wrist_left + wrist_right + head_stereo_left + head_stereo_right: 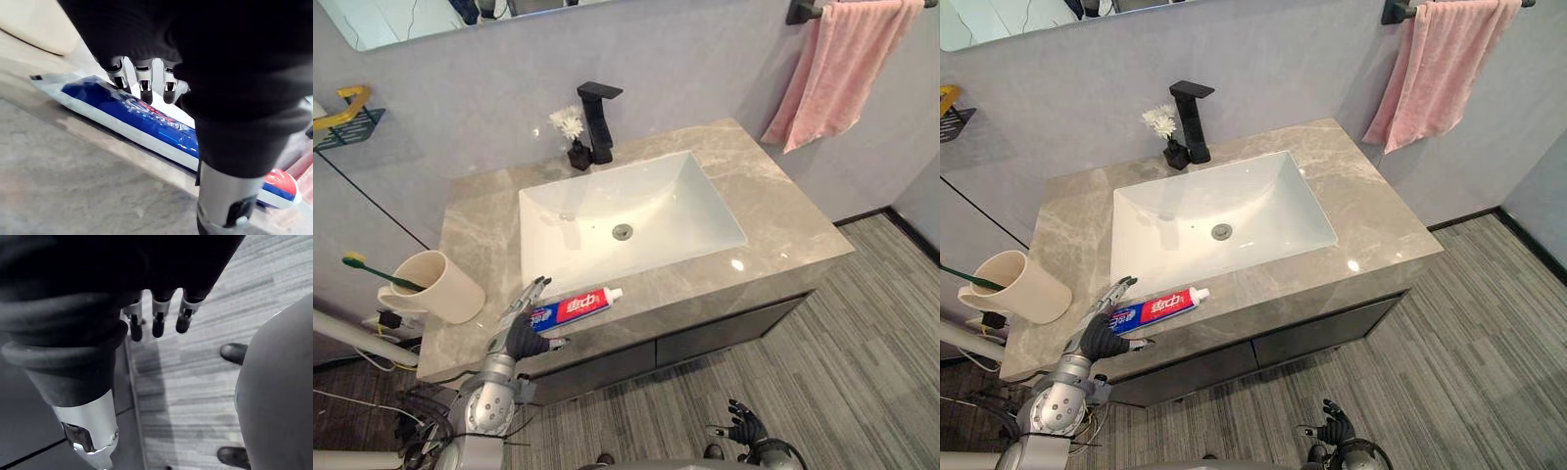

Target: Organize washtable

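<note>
A blue, red and white toothpaste tube [576,307] lies on the grey marble countertop [773,211], along its front edge before the sink. My left hand [522,338] is at the tube's flat end, open. Its fingers [145,88] reach over the blue part of the tube [137,117] and the thumb sits on the near side. A beige cup [438,286] stands upright at the counter's left end with a green toothbrush [382,272] sticking out of it. My right hand [744,426] hangs low over the floor, open and holding nothing.
A white sink basin [636,196] takes up the middle of the counter. A black faucet [598,117] and a small dark vase of white flowers [573,137] stand behind it. A pink towel [842,69] hangs at the right wall, and a wire shelf [347,122] at the left.
</note>
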